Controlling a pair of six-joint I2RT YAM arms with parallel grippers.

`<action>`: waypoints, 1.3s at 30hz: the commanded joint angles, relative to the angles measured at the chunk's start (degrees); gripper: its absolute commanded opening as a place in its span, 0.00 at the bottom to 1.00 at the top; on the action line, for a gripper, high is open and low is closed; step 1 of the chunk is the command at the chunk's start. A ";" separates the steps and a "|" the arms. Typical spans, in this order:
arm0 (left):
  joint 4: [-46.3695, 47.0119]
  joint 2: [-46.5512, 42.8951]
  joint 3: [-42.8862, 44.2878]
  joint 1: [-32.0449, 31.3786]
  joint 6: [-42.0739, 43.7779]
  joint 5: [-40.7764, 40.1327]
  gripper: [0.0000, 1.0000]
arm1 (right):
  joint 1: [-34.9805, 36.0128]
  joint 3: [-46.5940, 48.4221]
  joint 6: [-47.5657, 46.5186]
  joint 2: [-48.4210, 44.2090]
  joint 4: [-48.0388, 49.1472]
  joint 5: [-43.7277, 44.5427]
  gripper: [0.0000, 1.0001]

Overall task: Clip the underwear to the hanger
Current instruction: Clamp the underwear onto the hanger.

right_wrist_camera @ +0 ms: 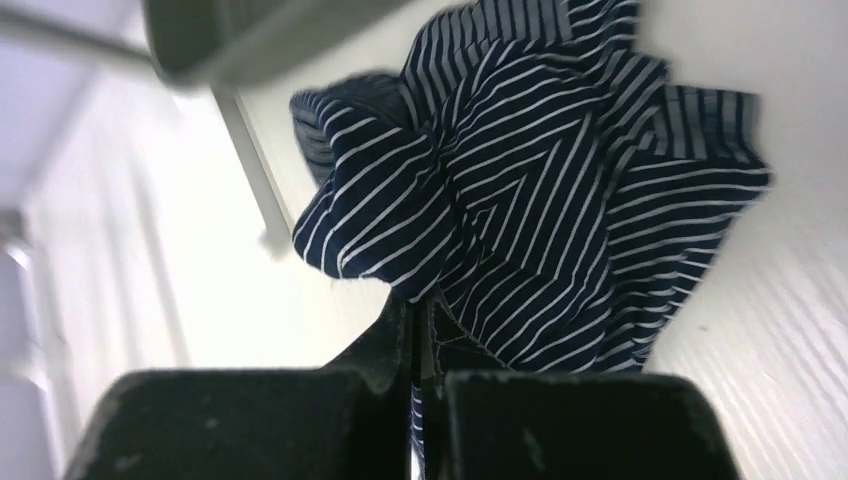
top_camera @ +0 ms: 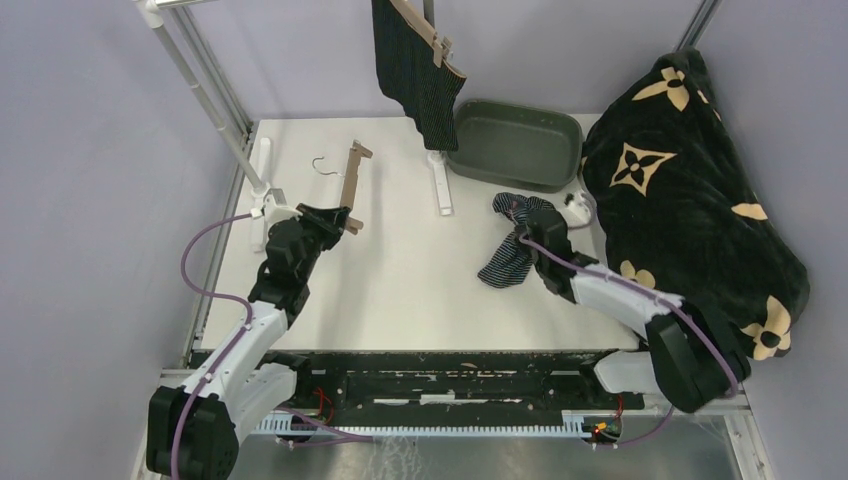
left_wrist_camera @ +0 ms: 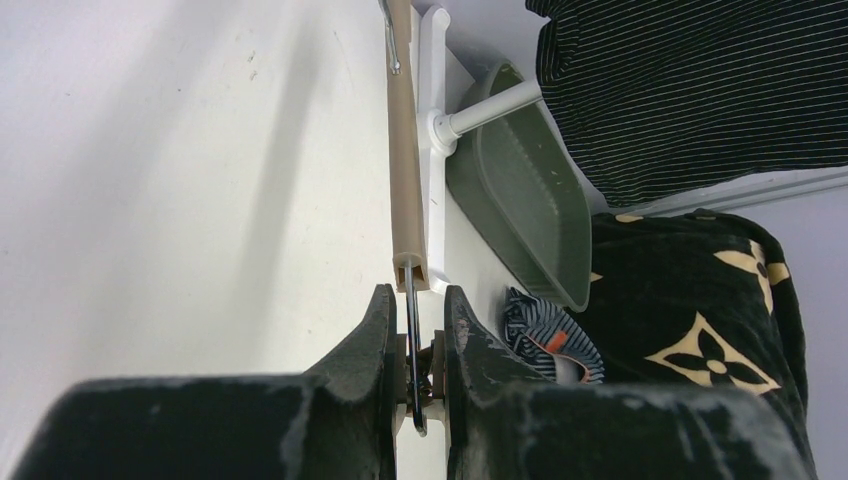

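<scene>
We see a big white table (top_camera: 400, 280). At its far side sits a dark green tub (top_camera: 515, 145), a bit right of the middle. Just left of the tub a flat white bar (top_camera: 438, 185) lies on the table, and a thin pole (left_wrist_camera: 495, 103) stands up from it. On the right a big black blanket (top_camera: 690, 200) with tan flowers lies in a heap, right beside the tub. On the far left a white pole (top_camera: 200, 75) goes up, with another white bar (top_camera: 262, 190) at its foot. The walls (top_camera: 90, 150) are pale purple.
</scene>
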 commanded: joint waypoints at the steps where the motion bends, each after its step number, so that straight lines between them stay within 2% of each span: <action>1: 4.39 -1.70 0.45 -0.03 -0.38 -1.05 0.03 | -0.15 -8.38 14.90 -10.53 13.09 16.22 0.00; 6: 4.40 -1.75 0.41 -0.01 -0.61 -0.63 0.03 | -0.23 -10.39 14.93 -17.85 8.11 22.71 0.00; 10: 4.39 -2.17 0.13 -0.03 -0.83 -0.31 0.03 | -0.22 -12.79 18.34 -19.87 6.55 28.30 0.01; 11: 4.39 -2.26 0.05 -0.02 -0.83 -0.28 0.03 | -0.23 -11.91 18.45 -19.88 3.56 29.33 0.08; 12: 4.32 -2.40 0.06 -0.01 -0.83 -0.29 0.03 | -0.22 -10.11 18.47 -19.76 -1.90 30.35 0.19; 14: 4.18 -2.46 -0.05 -0.02 -0.78 -0.45 0.03 | -0.22 -4.82 18.17 -18.89 -12.60 31.94 0.63; 15: 4.09 -2.54 -0.05 -0.06 -0.75 -0.51 0.03 | -0.25 -2.65 17.98 -18.22 -17.59 32.51 0.78; 17: 4.20 -2.48 -0.01 -0.04 -0.83 -0.28 0.03 | -0.25 0.40 16.75 -17.11 -23.69 33.05 0.90; 20: 4.47 -2.20 0.01 -0.06 -0.93 0.05 0.03 | -0.22 0.97 9.12 -16.70 -22.01 30.00 0.92; 23: 4.52 -2.00 0.06 -0.02 -0.88 0.01 0.03 | -0.23 4.12 -6.31 -13.59 -17.23 20.10 0.90; 25: 4.57 -2.03 0.09 -0.03 -0.78 -0.18 0.03 | -0.24 10.17 -15.07 -8.72 -20.80 11.18 0.87; 27: 4.48 -2.19 0.09 -0.06 -0.82 -0.27 0.03 | -0.06 18.02 -21.61 -2.56 -30.03 2.02 0.85; 31: 4.40 -2.46 0.10 -0.01 -0.73 -0.38 0.03 | 1.91 26.11 -26.36 5.57 -41.75 -2.97 0.85; 35: 4.30 -2.19 0.07 -0.01 -0.53 -0.58 0.03 | 3.91 21.92 -25.94 3.98 -41.40 -4.64 0.85; 39: 4.46 -1.61 -0.02 -0.01 -0.80 -0.37 0.03 | 6.72 17.26 -24.48 0.35 -42.70 -1.95 0.85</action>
